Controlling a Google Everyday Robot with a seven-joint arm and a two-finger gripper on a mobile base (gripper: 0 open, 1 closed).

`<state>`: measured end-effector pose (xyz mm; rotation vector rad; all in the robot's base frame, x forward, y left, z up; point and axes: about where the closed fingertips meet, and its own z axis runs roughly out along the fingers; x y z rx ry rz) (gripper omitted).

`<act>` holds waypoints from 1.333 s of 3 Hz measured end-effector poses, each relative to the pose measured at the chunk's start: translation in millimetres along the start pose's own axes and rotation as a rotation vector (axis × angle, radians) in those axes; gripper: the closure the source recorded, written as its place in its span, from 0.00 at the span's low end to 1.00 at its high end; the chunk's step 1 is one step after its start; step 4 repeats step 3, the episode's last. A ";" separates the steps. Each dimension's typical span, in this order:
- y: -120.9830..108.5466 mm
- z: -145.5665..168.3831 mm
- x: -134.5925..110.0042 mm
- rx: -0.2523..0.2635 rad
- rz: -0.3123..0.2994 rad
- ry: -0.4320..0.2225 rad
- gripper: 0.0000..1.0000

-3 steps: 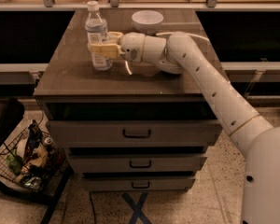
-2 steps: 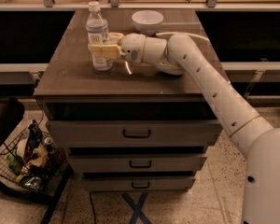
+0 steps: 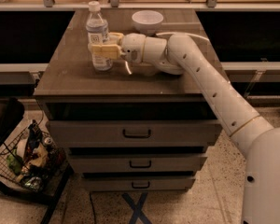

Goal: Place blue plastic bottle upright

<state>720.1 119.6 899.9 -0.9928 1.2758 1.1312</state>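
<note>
Reaching across the bench (image 3: pixel 130 80) from its right edge, the gripper (image 3: pixel 101 49) clasps the blue plastic bottle (image 3: pixel 97 31) low on its body, one finger on either side. The bottle stands left of centre, about midway between front and back, with its long axis vertical and its base on the top. It is clear, with a white cap and a pale label. A white bowl (image 3: pixel 147 20) sits beyond.
</note>
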 end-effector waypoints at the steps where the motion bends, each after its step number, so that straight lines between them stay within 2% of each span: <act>1: 0.1 0.1 -0.2 0.000 0.000 0.000 0.36; 2: 0.1 0.2 -0.2 0.000 0.000 0.000 0.12; 3: 1.7 3.0 -0.3 -0.005 0.000 0.000 0.00; 4: 1.7 3.0 -0.3 -0.005 0.000 0.000 0.00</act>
